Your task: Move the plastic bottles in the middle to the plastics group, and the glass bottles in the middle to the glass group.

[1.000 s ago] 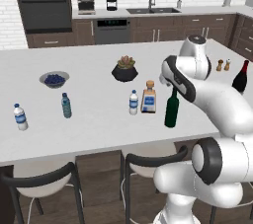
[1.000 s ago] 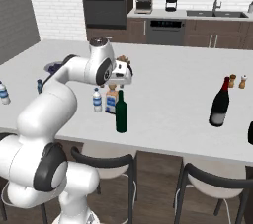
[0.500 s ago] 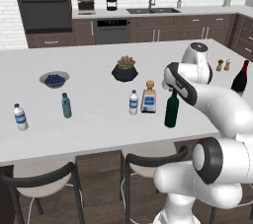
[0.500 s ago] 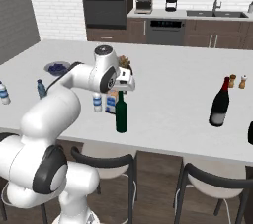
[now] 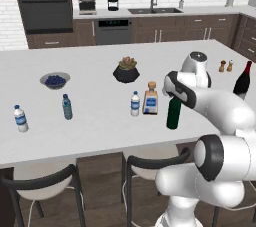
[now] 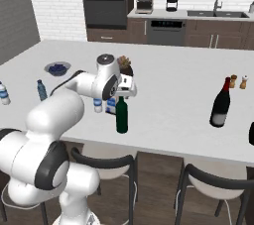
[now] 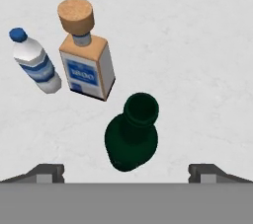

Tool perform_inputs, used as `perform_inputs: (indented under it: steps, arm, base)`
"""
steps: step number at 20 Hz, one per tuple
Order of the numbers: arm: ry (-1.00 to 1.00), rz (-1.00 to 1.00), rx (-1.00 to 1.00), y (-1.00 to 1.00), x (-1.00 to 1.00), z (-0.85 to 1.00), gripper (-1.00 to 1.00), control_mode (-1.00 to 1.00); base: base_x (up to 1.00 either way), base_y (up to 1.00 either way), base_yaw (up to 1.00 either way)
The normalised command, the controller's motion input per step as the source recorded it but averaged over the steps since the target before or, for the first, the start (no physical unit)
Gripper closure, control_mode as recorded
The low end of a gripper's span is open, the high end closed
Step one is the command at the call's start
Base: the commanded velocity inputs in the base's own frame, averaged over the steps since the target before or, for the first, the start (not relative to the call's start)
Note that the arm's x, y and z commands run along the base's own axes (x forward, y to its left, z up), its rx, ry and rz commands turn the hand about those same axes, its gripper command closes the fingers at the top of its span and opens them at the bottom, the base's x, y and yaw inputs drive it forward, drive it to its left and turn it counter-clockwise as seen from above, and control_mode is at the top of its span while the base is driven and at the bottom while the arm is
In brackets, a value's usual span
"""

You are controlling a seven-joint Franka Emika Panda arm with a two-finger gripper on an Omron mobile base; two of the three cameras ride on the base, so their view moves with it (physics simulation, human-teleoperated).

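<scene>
The tall dark green wine bottle (image 5: pixel 173 115) (image 6: pixel 121 117) stands upright near the counter's front edge. My gripper (image 5: pixel 173 96) (image 6: pixel 123 95) hangs open just above its mouth. In the hand view the green bottle (image 7: pixel 134 136) lies between my spread fingertips (image 7: pixel 47 172), untouched. Left of it stand the squat square bottle (image 5: pixel 150 100) (image 7: pixel 85 65) with its tan stopper and the small clear water bottle (image 5: pixel 134 104) (image 7: pixel 34 62). Far left are the blue-tinted bottle (image 5: pixel 67 107) and another clear bottle (image 5: pixel 20 119). The red-necked wine bottle (image 5: pixel 243 80) (image 6: pixel 221 105) stands far right.
A dark plant pot (image 5: pixel 126 71) sits behind the middle bottles, and a bowl of blueberries (image 5: pixel 54 80) is at the back left. Two small shakers (image 5: pixel 226 65) stand near the red-necked bottle. Dark stools (image 5: pixel 155 158) line the counter's front edge (image 5: pixel 100 148).
The hand has come down and slightly forward, from above and behind the green bottle to right over its mouth. None of the bottles has moved.
</scene>
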Motion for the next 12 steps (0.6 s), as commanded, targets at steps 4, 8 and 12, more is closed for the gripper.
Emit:
perform_inputs:
  steps: [4,8,12]
  arm:
    - [0.0,0.0,0.0,-0.1,0.15,-0.03,-1.0,-1.0]
    - [0.0,0.0,0.0,-0.04,0.02,-0.13,-1.0,-1.0]
    - [-0.01,0.0,0.0,0.0,0.09,-0.14,-1.0,-1.0]
  base:
    - [0.0,0.0,0.0]
    - [0.0,0.0,0.0]
    - [0.0,0.0,0.0]
